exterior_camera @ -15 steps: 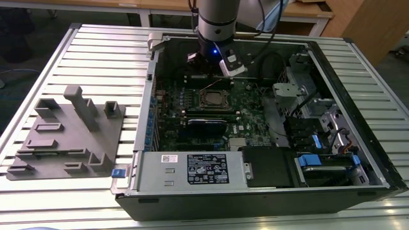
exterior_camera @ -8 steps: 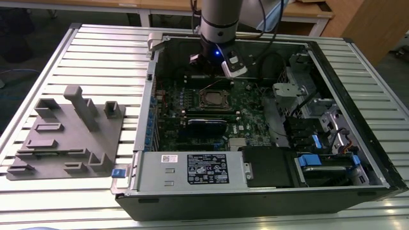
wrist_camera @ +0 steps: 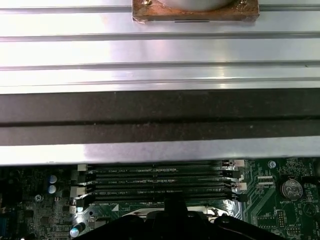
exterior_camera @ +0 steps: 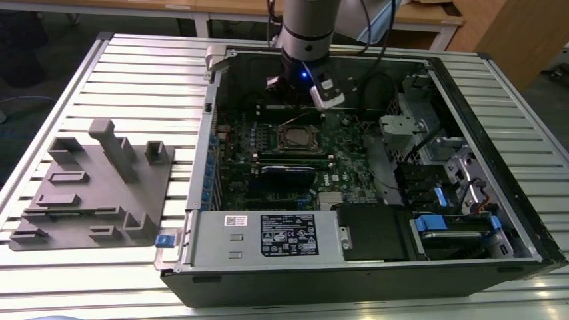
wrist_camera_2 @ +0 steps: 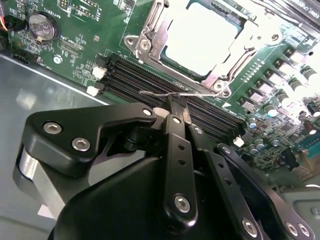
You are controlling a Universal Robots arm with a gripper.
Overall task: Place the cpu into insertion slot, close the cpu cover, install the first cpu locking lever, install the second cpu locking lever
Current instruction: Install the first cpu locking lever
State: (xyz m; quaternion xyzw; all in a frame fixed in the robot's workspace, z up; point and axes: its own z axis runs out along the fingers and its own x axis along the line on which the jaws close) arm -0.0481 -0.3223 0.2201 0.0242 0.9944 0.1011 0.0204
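While the two fingers are closing flat against each other, with no gap between them in the second wrist view, the gripper (wrist_camera_2: 176, 106) is not visibly clamping anything. Its tip is meeting the thin wire locking lever (wrist_camera_2: 152, 93), which is lying across the memory slots (wrist_camera_2: 130, 75) just beside the socket. The cpu (wrist_camera_2: 200, 37) is sitting in the insertion slot (exterior_camera: 281, 138), and the cpu cover (wrist_camera_2: 218, 77) is lying down around its bright top. So the work appears to be at the levers.

Doing this well probably means pressing along the lever's own swing. The springy wire looks likely to slide off so narrow a tip. The fingers should also be staying off the memory slots and the small parts of the green motherboard (wrist_camera_2: 75, 55).

The open computer case (exterior_camera: 498, 220) is lying on its side on a slatted metal table (exterior_camera: 133, 67). A grey moulded fixture (exterior_camera: 89, 180) is resting at the exterior view's left. Wooden desks (exterior_camera: 427, 20) are standing behind the table.
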